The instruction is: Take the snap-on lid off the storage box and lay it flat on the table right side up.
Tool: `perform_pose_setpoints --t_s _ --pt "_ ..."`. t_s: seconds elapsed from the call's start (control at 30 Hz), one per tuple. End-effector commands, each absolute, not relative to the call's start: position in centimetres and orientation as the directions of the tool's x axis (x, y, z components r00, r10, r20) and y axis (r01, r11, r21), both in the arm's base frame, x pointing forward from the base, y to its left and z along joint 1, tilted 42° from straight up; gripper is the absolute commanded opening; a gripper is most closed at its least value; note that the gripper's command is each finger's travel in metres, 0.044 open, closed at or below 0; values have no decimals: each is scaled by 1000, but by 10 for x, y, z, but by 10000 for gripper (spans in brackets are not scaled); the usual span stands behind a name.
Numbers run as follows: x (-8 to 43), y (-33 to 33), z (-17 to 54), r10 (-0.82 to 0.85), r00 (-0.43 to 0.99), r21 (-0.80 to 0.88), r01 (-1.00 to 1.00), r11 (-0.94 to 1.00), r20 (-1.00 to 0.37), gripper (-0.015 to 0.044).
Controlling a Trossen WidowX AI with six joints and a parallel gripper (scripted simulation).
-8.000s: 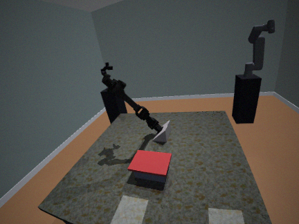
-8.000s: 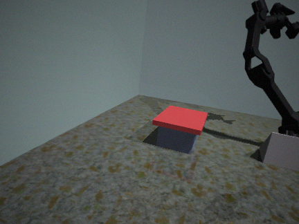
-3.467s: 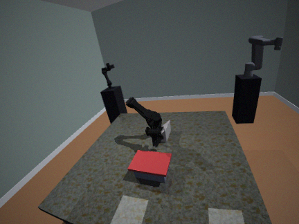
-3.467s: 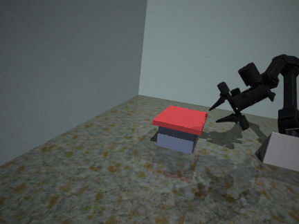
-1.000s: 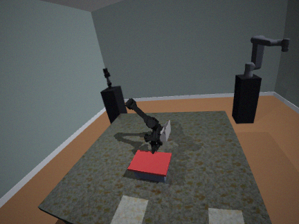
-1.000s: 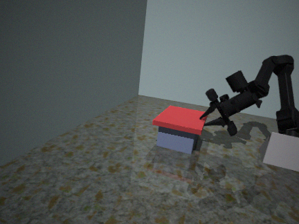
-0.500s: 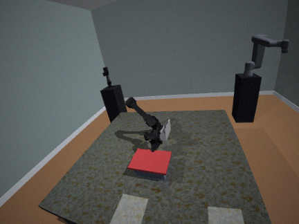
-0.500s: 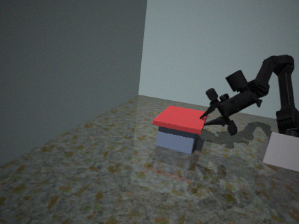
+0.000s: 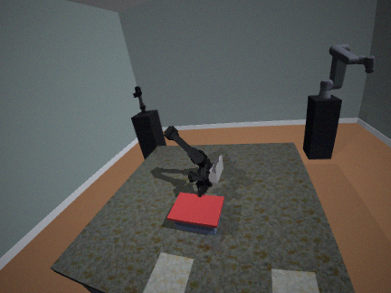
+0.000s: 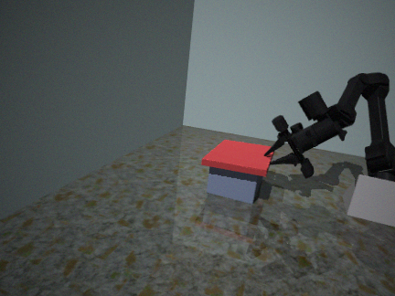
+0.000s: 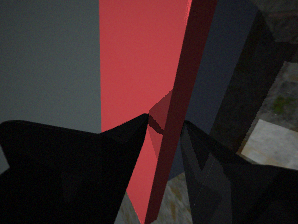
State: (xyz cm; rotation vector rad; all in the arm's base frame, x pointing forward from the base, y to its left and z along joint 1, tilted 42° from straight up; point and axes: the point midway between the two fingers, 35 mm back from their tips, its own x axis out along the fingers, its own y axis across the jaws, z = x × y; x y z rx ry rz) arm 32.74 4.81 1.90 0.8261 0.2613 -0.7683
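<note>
Behind the gripper (image 9: 201, 192) (image 10: 269, 160) (image 11: 164, 122), black arm links (image 10: 378, 119) are being shown, joined by rounded housings; tapered, faceted black fingers are being seen at its front.

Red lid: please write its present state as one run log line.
black gripper: shut on lid edge | flat red lid: atop blue box
</note>
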Motion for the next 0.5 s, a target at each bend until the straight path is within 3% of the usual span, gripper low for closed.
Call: perform_pose_setpoints --t_s 0.0,0.47 --pt "328 52 23 -508 713 571 697 434 -484 0" --pt "328 53 25 -508 713 571 697 434 -484 0"
